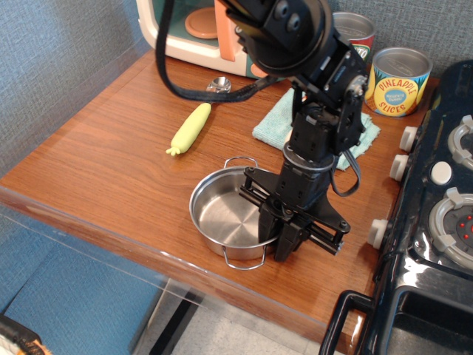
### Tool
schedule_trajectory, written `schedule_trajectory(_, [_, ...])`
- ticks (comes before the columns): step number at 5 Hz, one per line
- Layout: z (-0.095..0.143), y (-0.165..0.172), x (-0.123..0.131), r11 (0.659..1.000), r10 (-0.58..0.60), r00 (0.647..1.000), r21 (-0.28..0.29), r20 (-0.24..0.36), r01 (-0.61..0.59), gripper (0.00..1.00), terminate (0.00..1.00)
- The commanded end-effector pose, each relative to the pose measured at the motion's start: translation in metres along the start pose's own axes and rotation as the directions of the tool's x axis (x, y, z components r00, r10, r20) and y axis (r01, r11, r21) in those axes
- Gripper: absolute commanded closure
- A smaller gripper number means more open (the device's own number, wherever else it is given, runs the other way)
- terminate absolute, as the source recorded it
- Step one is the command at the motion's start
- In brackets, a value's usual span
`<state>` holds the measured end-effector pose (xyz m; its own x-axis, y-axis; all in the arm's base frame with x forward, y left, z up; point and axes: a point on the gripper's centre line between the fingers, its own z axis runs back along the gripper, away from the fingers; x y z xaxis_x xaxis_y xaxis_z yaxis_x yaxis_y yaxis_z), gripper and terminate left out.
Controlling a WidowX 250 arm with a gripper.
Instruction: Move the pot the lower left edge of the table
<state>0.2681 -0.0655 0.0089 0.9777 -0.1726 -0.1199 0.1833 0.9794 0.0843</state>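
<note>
The shiny steel pot (pixel 225 216) with two wire loop handles sits on the reddish-brown table (pixel 96 163), near its front edge. My gripper (pixel 279 238) points straight down at the pot's right rim. Its fingers are closed together on that rim, one inside the pot and one outside. The pot still rests on the tabletop.
A metal spoon with a yellow-green handle lies behind the pot to the left. A teal cloth (pixel 270 122) lies behind the gripper. Two cans (pixel 400 80) stand at the back right. A dark toy stove (pixel 436 214) fills the right side. A toy microwave (pixel 194 29) stands at the back.
</note>
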Motion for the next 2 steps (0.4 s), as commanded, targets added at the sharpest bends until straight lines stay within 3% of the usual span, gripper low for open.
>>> schedule_trajectory(1, [0.052,0.032,0.007,1.000,-0.002,0.987,0.014,0.160,0.000,1.00,0.00])
schedule_trajectory(2, [0.075,0.086,0.009,0.995,0.086,0.973,0.034,0.216,-0.096,1.00,0.00])
